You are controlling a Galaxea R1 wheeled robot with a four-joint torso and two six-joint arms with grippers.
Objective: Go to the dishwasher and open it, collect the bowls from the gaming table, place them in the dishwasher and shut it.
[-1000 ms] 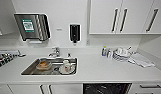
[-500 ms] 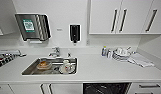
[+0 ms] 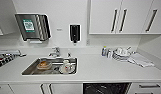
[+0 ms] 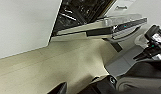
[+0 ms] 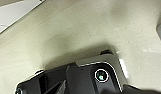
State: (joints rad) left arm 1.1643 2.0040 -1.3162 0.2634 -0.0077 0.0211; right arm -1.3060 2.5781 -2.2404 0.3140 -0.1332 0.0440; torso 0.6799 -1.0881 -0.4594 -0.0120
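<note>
dishwasher (image 3: 106, 88) shows at the bottom edge of the head view as a dark open cavity under the counter (image 3: 101, 70), and nothing has shifted over the last second: the head pictures match, so the robot seems parked in front of it. going left to right above it: a wall dispenser (image 3: 33, 27), the sink (image 3: 49, 66) with dishes inside, a black soap dispenser (image 3: 74, 32), then stacked dishes (image 3: 121, 53) by the corner. in the left wrist view its door (image 4: 101, 26) hangs lowered over pale floor (image 4: 46, 67). opening looks done; bowl collection is left. i cannot tell how the jaws on either arm stand.
</note>
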